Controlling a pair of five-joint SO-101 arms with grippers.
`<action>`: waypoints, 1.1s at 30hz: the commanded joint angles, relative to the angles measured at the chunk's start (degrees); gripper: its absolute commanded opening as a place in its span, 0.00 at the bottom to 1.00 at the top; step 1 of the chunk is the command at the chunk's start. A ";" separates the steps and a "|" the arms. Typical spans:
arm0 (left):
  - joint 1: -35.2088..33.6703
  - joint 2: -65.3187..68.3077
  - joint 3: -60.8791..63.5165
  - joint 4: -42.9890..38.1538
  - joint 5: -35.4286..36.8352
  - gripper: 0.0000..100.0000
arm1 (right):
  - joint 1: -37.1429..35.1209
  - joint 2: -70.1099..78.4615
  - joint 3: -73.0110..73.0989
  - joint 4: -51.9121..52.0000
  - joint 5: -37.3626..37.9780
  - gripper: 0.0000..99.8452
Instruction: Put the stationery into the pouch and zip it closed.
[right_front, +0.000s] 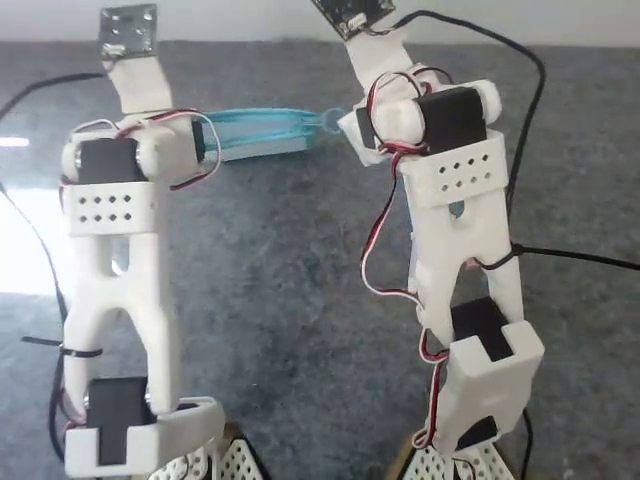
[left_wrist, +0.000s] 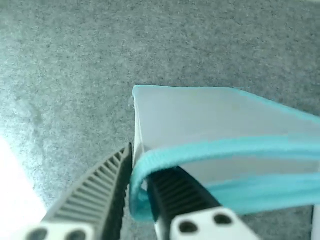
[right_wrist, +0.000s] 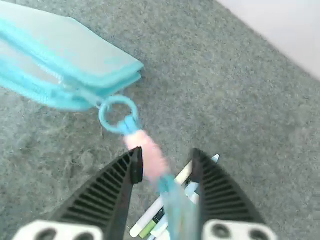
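The pouch is translucent with teal zipper bands and is held up over the far middle of the grey mat, between the two arms. My left gripper is shut on the pouch's end, with the teal edge band pinched between its ribbed fingers. At the pouch's other end hangs a teal ring pull with a pink tassel. My right gripper stands open just above the tassel, which runs loosely between its fingers without touching them. Several pens lie on the mat beneath it.
Grey carpet-like mat covers the table. A white wall or edge borders the mat beyond the right gripper. Black cables trail off to the right, and both white arm bodies stand over the near half of the mat.
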 joint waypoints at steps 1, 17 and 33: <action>-0.26 -0.26 -0.40 -1.58 1.32 0.01 | -1.45 -3.82 -0.53 2.51 -0.97 0.35; 0.18 -0.35 12.70 -8.35 1.14 0.01 | 9.80 -29.14 55.30 -8.31 4.40 0.29; 0.09 -0.79 17.63 -12.57 1.05 0.01 | 15.87 -16.13 62.68 -17.89 5.89 0.33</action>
